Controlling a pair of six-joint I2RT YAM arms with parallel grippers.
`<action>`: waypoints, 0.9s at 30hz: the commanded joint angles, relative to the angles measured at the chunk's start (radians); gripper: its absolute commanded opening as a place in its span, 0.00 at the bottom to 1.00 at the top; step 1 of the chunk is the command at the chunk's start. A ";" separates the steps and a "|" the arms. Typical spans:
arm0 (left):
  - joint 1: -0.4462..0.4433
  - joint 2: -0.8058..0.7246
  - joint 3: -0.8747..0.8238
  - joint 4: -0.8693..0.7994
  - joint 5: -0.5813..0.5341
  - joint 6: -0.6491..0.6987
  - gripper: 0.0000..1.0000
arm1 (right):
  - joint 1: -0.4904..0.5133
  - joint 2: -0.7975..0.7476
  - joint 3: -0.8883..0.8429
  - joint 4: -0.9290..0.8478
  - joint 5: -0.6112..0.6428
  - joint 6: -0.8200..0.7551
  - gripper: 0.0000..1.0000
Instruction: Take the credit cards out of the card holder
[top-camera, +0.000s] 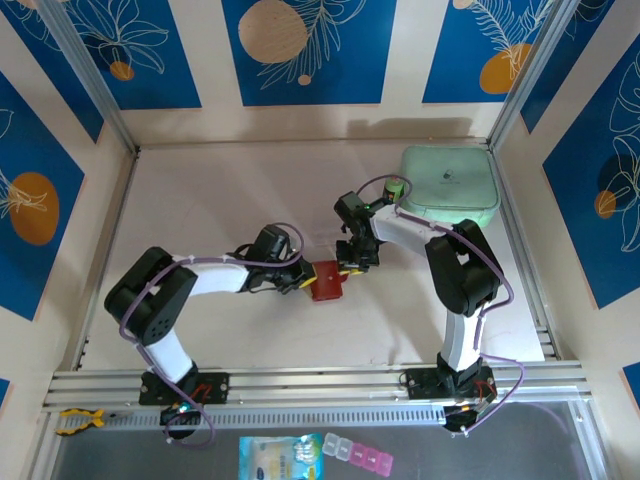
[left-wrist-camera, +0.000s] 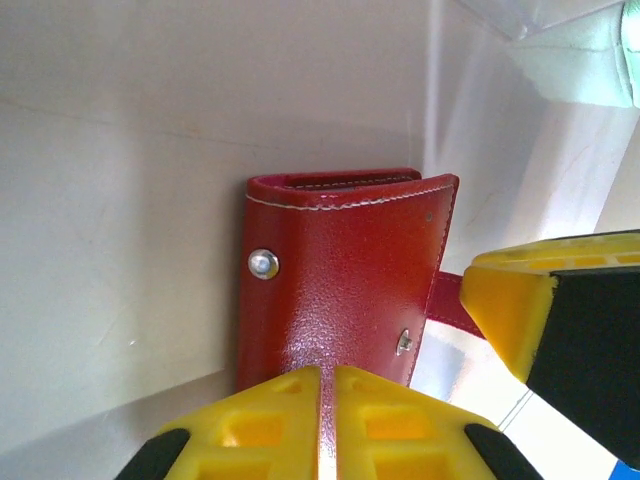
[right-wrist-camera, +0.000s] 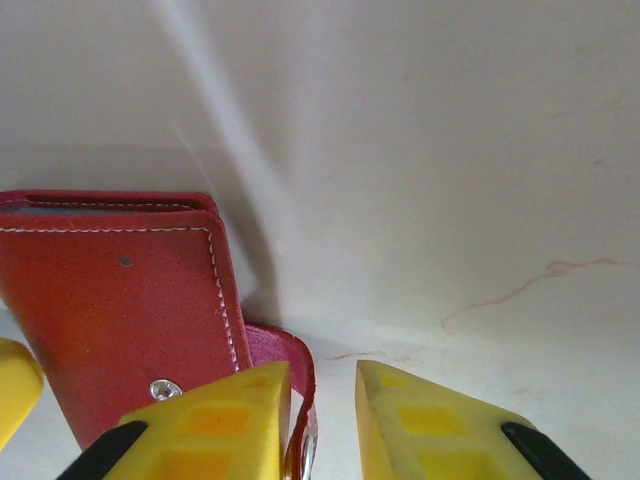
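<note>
Since the holder (left-wrist-camera: 340, 270) looks light, supple and slick, we judge the tab (right-wrist-camera: 275, 350) the best hold. Our left tool (left-wrist-camera: 327, 380) sits nearly closed at the edge nearest it, flat on the counter (right-wrist-camera: 450, 150), while the right tool (right-wrist-camera: 322, 390) gapes around the tab.

No text, label, brand or number can be read

One camera looks down from above and behind both arms over the whole surface (top-camera: 250, 200), while each wrist camera peers past its own jaws, close, at the same card holder (left-wrist-camera: 340, 270).
</note>
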 joint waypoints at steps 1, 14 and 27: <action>0.006 -0.032 0.035 -0.076 -0.021 0.052 0.13 | -0.004 -0.001 -0.021 0.028 -0.066 -0.001 0.23; 0.007 -0.048 0.029 -0.034 -0.014 0.064 0.17 | -0.004 0.001 -0.086 0.098 -0.126 0.025 0.20; 0.035 -0.101 -0.004 -0.018 -0.033 0.076 0.19 | -0.006 -0.069 -0.104 0.089 -0.098 0.024 0.08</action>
